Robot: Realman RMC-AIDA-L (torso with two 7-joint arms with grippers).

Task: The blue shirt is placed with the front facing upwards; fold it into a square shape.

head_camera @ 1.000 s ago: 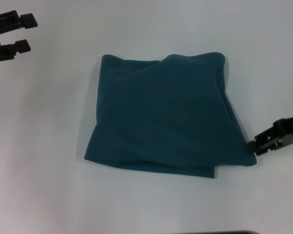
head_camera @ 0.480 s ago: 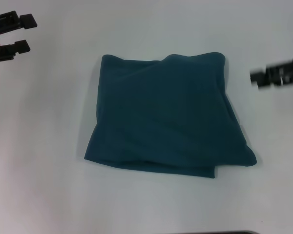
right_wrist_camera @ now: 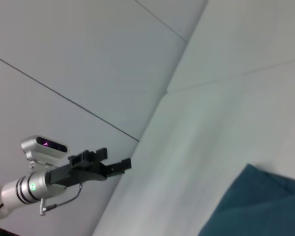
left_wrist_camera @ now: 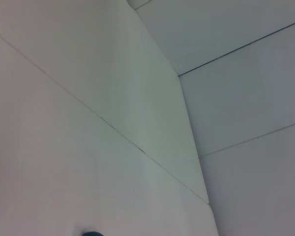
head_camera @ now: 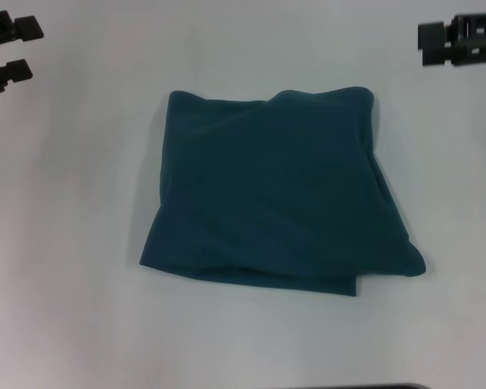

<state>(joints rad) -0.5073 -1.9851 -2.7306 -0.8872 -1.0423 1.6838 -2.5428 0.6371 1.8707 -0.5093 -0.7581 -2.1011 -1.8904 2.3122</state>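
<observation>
The blue shirt lies folded into a rough square in the middle of the white table, plain side up, with no lettering or tag showing. Its near edge shows stacked layers and its right near corner bulges outward. My left gripper hangs open at the far left, well clear of the cloth. At the far right my right gripper is also lifted away from the shirt. The right wrist view shows a corner of the shirt and the left gripper farther off. A sliver of the shirt shows in the left wrist view.
Bare white table surrounds the shirt on all sides. White panelled walls stand behind the table. A dark edge runs along the bottom of the head view.
My right gripper left the shirt's near right corner and rose to the far right. The left gripper drew slightly farther left. The shirt has not moved.
</observation>
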